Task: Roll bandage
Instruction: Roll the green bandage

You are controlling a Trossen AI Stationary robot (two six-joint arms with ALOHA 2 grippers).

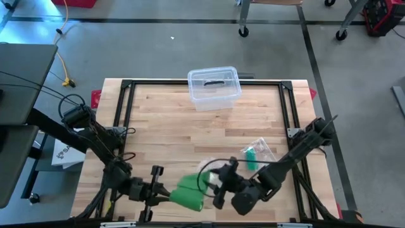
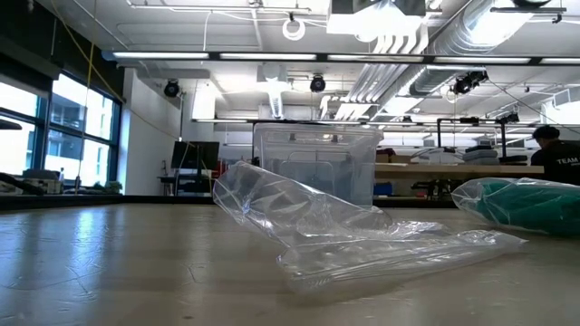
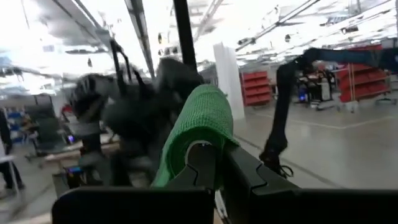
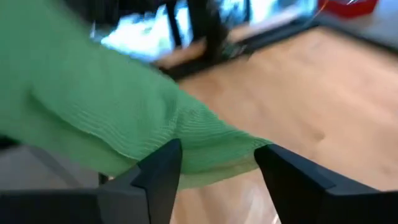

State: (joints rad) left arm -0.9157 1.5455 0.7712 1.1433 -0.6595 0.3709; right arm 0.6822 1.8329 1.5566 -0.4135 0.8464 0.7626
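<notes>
Green bandage [image 4: 118, 118] fills the right wrist view, lying between the spread fingers [image 4: 158, 171] of the right gripper [image 1: 218, 185] — released, not clamping it. Left gripper [image 1: 166, 193] is clenched on the bandage near the desk's [image 1: 164, 126] front edge, the roll standing above its fingers [image 3: 202, 165]. Crumpled wrapper [image 2: 344, 240] lies in front of a clear bin [image 1: 214, 87] at the far edge.
</notes>
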